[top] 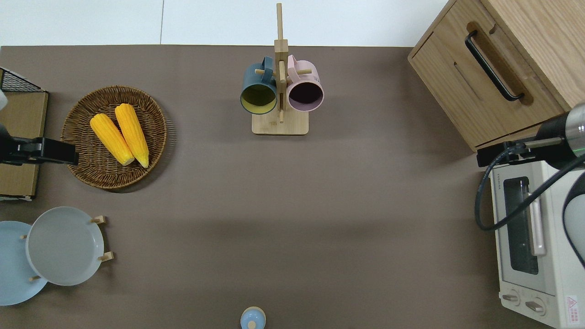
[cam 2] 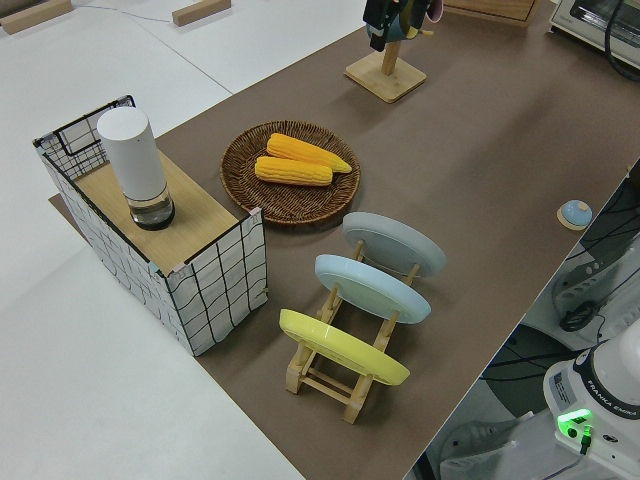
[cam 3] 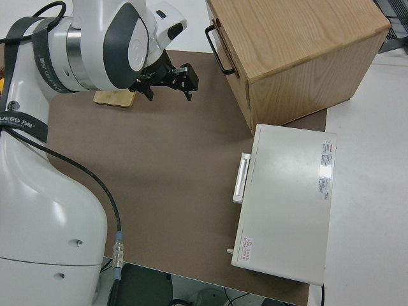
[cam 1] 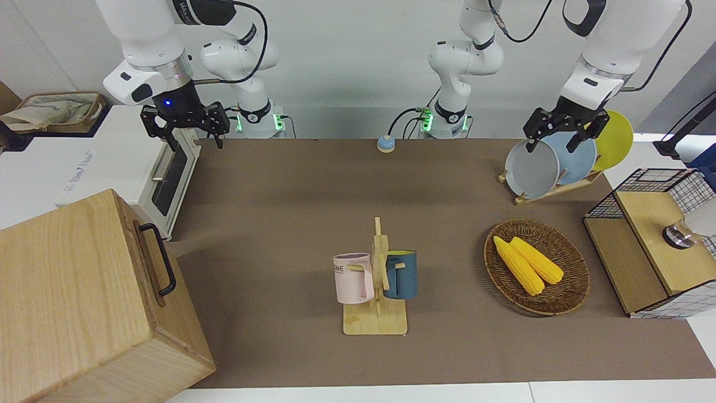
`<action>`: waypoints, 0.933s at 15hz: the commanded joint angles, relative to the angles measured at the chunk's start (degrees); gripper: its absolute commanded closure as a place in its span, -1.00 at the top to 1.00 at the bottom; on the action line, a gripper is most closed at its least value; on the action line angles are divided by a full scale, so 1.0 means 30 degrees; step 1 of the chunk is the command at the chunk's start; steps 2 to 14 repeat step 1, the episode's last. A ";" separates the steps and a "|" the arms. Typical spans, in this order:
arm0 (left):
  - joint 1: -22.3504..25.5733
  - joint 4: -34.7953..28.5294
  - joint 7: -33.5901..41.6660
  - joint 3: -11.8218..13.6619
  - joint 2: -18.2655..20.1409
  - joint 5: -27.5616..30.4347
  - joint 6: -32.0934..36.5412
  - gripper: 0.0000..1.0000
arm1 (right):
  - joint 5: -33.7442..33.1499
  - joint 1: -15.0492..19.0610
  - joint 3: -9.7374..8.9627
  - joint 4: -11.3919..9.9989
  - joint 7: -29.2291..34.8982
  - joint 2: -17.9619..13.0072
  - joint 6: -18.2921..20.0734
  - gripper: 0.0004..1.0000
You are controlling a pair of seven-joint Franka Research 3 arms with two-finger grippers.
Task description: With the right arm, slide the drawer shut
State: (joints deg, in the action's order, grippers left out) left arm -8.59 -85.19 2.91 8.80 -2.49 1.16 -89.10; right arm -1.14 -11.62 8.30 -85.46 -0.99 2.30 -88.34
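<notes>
In the front view the right gripper (cam 1: 186, 130) hangs in the air with its two fingers spread wide apart and nothing between them, a blue light glowing on the wrist above it. The drawer (cam 1: 158, 267) sits pushed flush into the wooden cabinet (cam 1: 72, 302) at the table corner farthest from the robots on the right arm's end, its black bar handle (cam 1: 159, 258) free. The left arm is parked; the left gripper (cam 1: 562, 133) has its fingers apart. In the overhead view the right gripper (top: 496, 157) is over the table edge where the white oven (top: 532, 242) meets the cabinet (top: 544, 41), and the drawer (top: 477, 87) shows no gap along its front. In the right side view the spread fingers (cam 3: 189, 79) of the right gripper (cam 3: 169, 86) are well apart from the handle (cam 3: 218, 50) and from the oven (cam 3: 290, 204).
</notes>
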 commanded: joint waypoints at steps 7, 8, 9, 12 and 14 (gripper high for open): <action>-0.0329 0.0390 0.0145 0.0318 -0.0253 -0.0239 -0.0008 0.99 | 0.0409 0.0358 -0.0190 0.0537 -0.0462 0.0289 -0.0057 0.98; -0.0329 0.0390 0.0145 0.0318 -0.0253 -0.0239 -0.0008 0.99 | 0.0409 0.0358 -0.0190 0.0537 -0.0462 0.0289 -0.0057 0.98; -0.0329 0.0390 0.0145 0.0318 -0.0253 -0.0239 -0.0008 0.99 | 0.0409 0.0358 -0.0190 0.0537 -0.0462 0.0289 -0.0057 0.98; -0.0329 0.0390 0.0145 0.0318 -0.0253 -0.0239 -0.0008 0.99 | 0.0409 0.0358 -0.0190 0.0537 -0.0462 0.0289 -0.0057 0.98; -0.0329 0.0390 0.0145 0.0318 -0.0253 -0.0239 -0.0008 0.99 | 0.0409 0.0358 -0.0190 0.0537 -0.0462 0.0289 -0.0057 0.98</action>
